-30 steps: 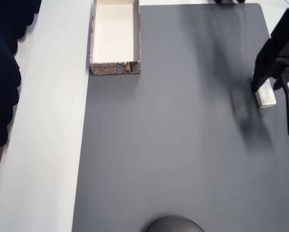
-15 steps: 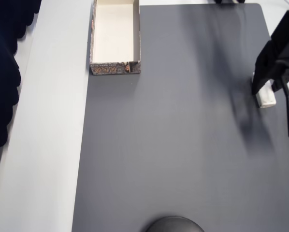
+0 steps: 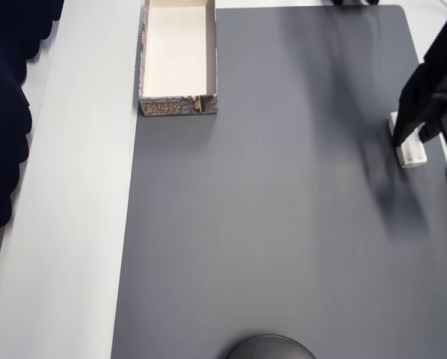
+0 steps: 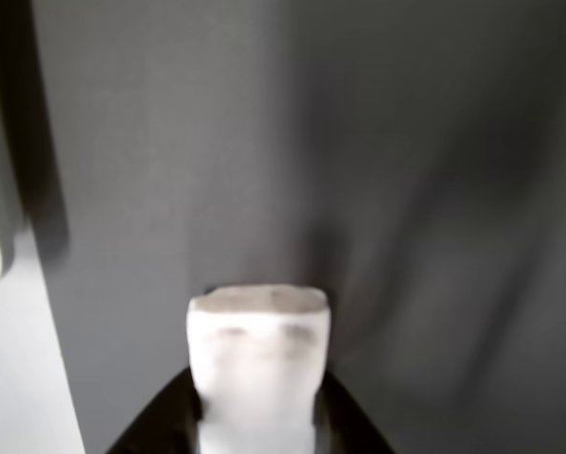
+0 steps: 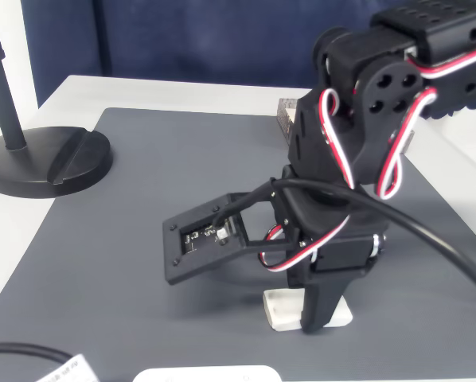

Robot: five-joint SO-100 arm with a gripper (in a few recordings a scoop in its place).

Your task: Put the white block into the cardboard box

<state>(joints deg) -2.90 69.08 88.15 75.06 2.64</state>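
Near the right edge of the dark grey mat (image 3: 268,224) in the overhead view, the white block (image 3: 410,149) lies on the worktop with the black hand (image 3: 407,138) down over it. In the wrist view the block (image 4: 257,364) sits between two dark fingers (image 4: 165,426) pressed against its sides, so the hand is closed on it. The cardboard box (image 3: 178,107) stands well apart at the mat's far left corner, open mat between. The arm hides part of the block (image 5: 284,309) in the fixed view.
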